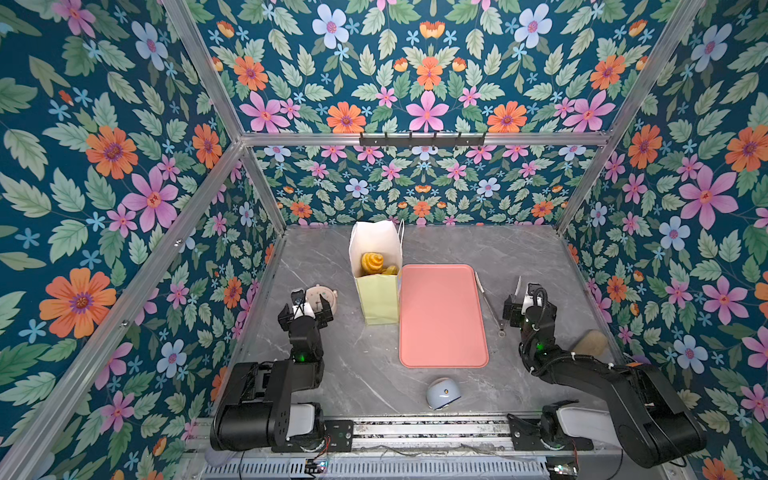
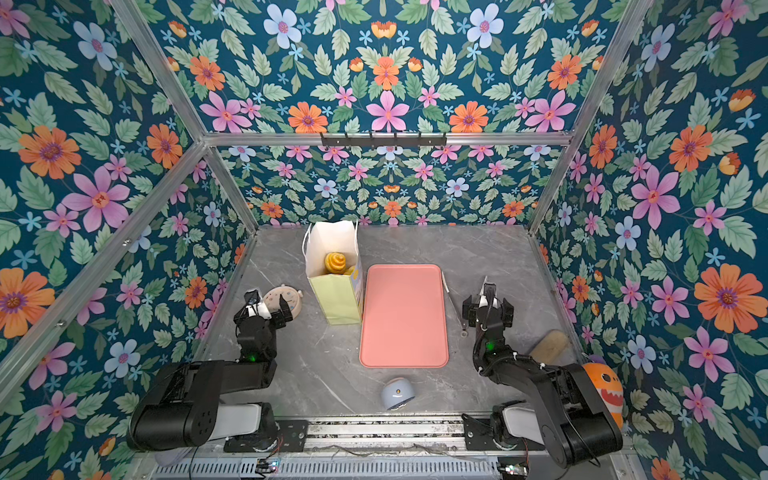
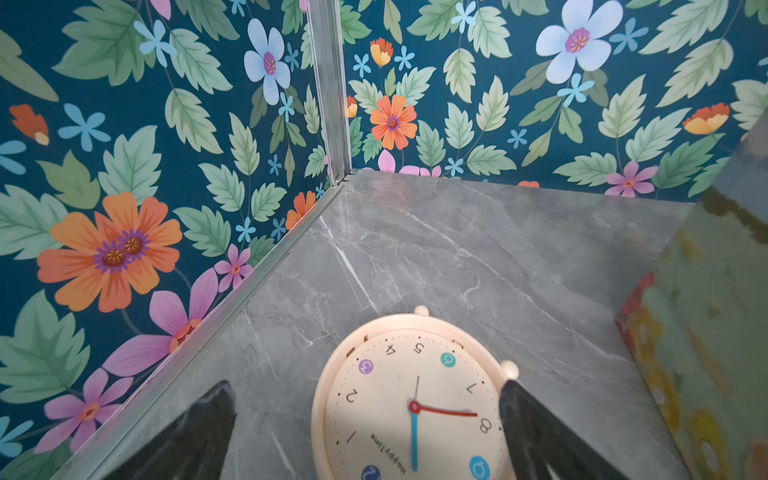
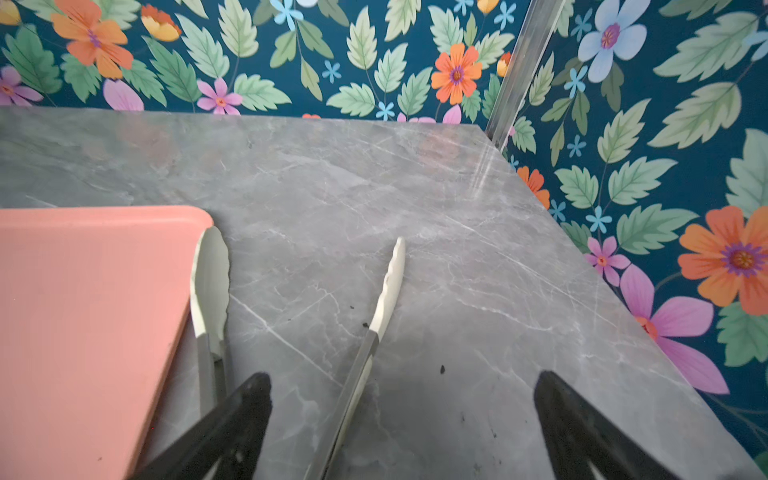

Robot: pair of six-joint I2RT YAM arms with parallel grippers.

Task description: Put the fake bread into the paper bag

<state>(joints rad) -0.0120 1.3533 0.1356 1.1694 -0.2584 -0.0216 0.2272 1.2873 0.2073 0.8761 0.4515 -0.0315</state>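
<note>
Bread [image 1: 371, 263] lies inside the paper bag [image 1: 379, 301], apart from spread, empty left fingers [image 3: 540, 436] and right fingers [image 4: 232, 419].

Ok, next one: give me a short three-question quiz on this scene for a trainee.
1. Fill in: the bread that shows sits inside the ___.
2. True or false: the tray holds bread.
3. In both top views, what lies just right of the tray: A clock, B tongs, C bowl?
Key: 1 bag; 2 false; 3 B.
</note>
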